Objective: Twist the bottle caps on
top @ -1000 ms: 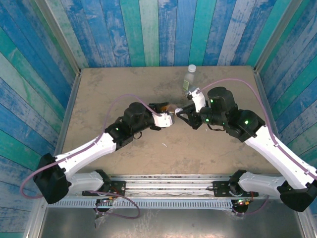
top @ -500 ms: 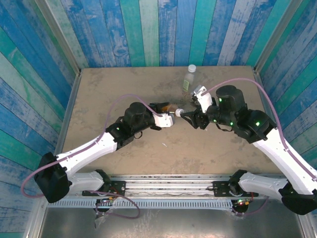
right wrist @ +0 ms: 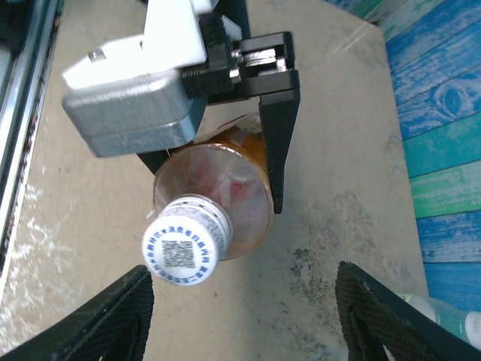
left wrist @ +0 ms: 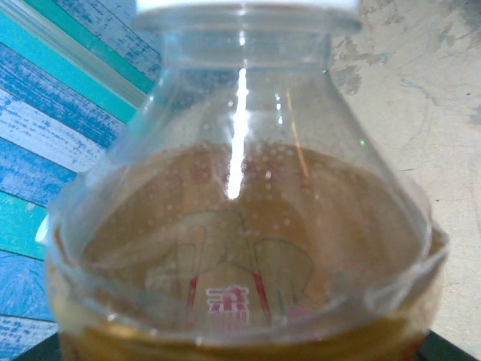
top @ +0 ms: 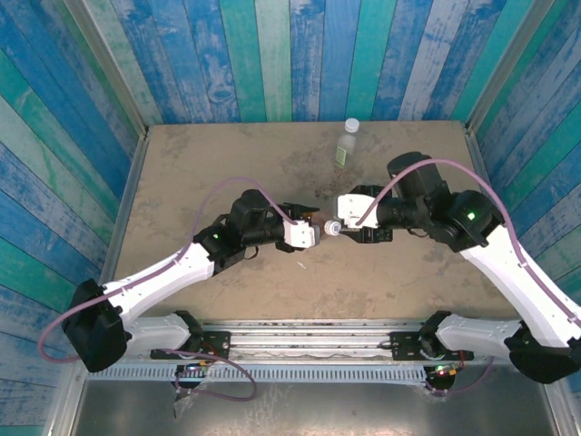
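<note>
Right claw backed off — capped bottle in left claw.

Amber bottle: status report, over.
Left gripper shut on amber bottle, held sideways. Right gripper open, jaws clear of cap. Cap on neck, tightness unclear. Green-label bottle upright at back, not in the way.

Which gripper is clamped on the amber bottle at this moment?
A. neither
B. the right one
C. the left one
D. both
C: in the right wrist view the left gripper pinches the body of the amber bottle between its black fingers, while the right gripper has its own fingers spread apart near the white cap, not closed on it.
</note>
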